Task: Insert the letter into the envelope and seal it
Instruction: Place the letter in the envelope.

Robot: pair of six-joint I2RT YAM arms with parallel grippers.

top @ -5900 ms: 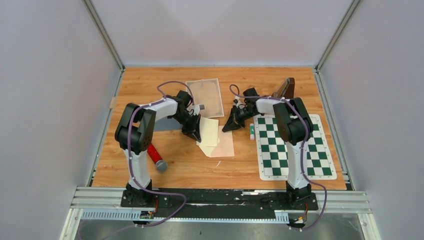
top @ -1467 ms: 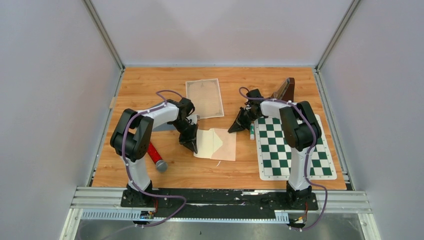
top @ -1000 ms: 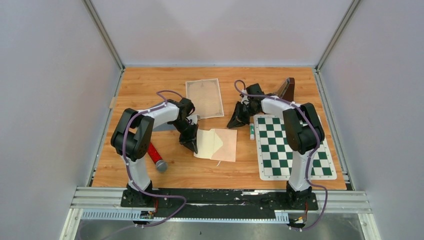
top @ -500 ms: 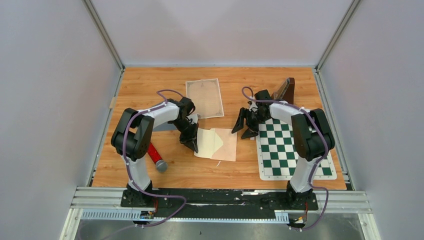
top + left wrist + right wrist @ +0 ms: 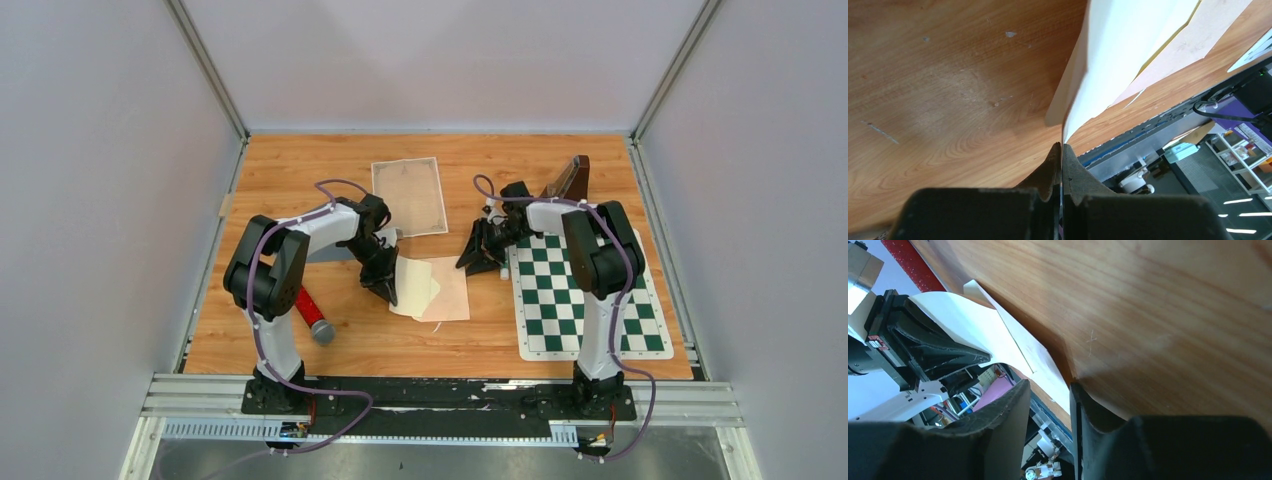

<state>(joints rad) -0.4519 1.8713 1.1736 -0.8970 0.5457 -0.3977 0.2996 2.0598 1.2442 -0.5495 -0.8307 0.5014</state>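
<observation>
A pale pink envelope [image 5: 452,293] lies flat mid-table with a cream part [image 5: 428,283] over its left half. A white sheet [image 5: 407,280] rises from its left edge. My left gripper [image 5: 386,290] is shut on that sheet's left edge and holds it curled up off the wood. In the left wrist view the jaws [image 5: 1062,145] pinch the white sheet [image 5: 1128,40], with the pink envelope [image 5: 1198,40] beyond. My right gripper [image 5: 474,258] is open and empty, low at the envelope's right edge. Its wrist view shows the gripper [image 5: 1049,385], the envelope [image 5: 1040,362] and the lifted sheet [image 5: 958,315].
A bordered paper sheet [image 5: 408,195] lies behind the envelope. A green chessboard mat [image 5: 585,295] is at the right, and a brown wooden piece [image 5: 570,180] stands at its back. A red-handled tool [image 5: 312,315] lies by the left arm.
My right gripper swung right toward the mat, opened, then came back left to the envelope's right edge. My left gripper has kept hold and raised the sheet's edge slightly.
</observation>
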